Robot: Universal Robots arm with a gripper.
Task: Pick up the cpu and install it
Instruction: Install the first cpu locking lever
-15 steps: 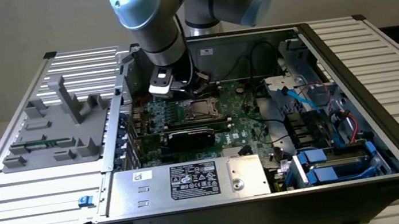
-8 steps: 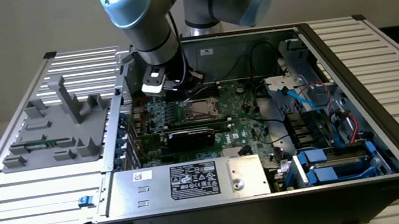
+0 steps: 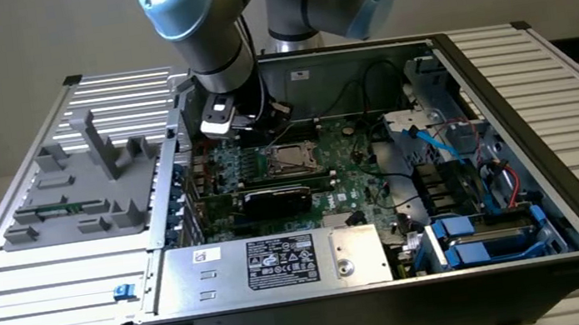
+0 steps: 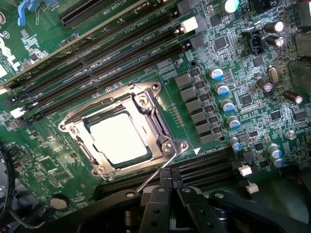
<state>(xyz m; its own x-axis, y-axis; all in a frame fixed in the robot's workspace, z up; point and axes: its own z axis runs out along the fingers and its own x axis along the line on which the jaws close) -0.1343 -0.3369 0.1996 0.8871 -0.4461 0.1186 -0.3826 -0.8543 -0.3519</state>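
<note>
The cpu (image 4: 119, 141), a shiny silver square, lies flat in the socket on the green motherboard, with the metal socket frame (image 4: 146, 104) folded down around its edges. A thin wire lever (image 4: 150, 178) runs from the frame's corner toward my gripper (image 4: 171, 180). The black fingers (image 4: 158, 199) are shut together, just off that corner of the socket and beside the lever's end, with nothing visibly between them. In the exterior view the gripper (image 3: 261, 128) hangs inside the open computer case, just above and to the left of the socket and cpu (image 3: 291, 158).
Black memory slots (image 4: 112, 53) run along one side of the socket, and a row of capacitors (image 4: 226, 104) stands along another. A black card (image 3: 278, 199) and the power supply (image 3: 269, 262) lie nearer the case front. A grey fixture (image 3: 85, 189) sits outside the case at the exterior view's left.
</note>
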